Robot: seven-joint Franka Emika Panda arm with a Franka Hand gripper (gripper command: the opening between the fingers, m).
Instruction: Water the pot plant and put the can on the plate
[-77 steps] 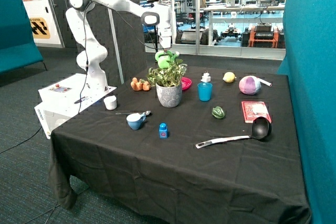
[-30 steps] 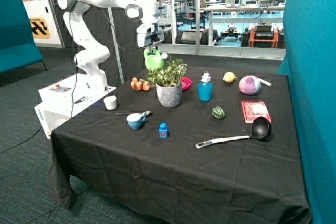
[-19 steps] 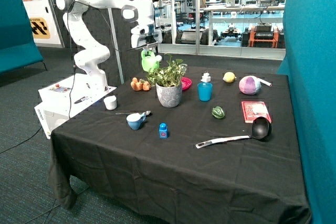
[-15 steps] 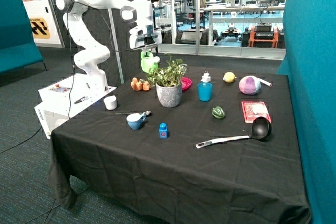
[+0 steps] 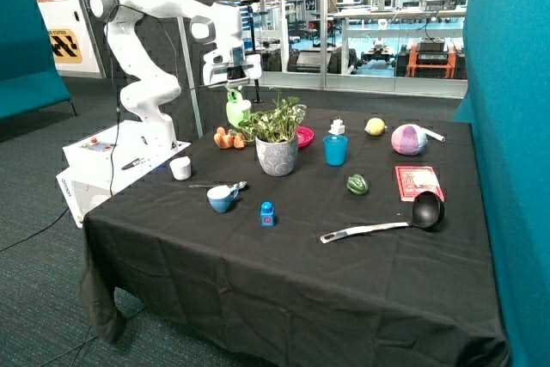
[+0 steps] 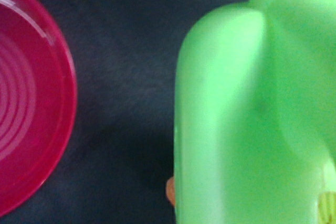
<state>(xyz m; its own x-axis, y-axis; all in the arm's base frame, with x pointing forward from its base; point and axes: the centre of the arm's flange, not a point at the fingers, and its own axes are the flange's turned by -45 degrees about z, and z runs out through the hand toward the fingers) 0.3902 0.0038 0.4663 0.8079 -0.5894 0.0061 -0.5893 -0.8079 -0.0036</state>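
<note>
**What I can't make out**

My wrist view cuts off the can (image 6: 252, 114) and the plate (image 6: 31, 98) at its edges. From outside, the gripper (image 5: 234, 85) above the can is too small to judge; leaves hide most of the plate.

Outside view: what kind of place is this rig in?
Likely a robotics lab or demo space: glass partition onto workbenches with equipment, teal acoustic panel, and a draped table of toy props. The gripper holds the can.
</note>
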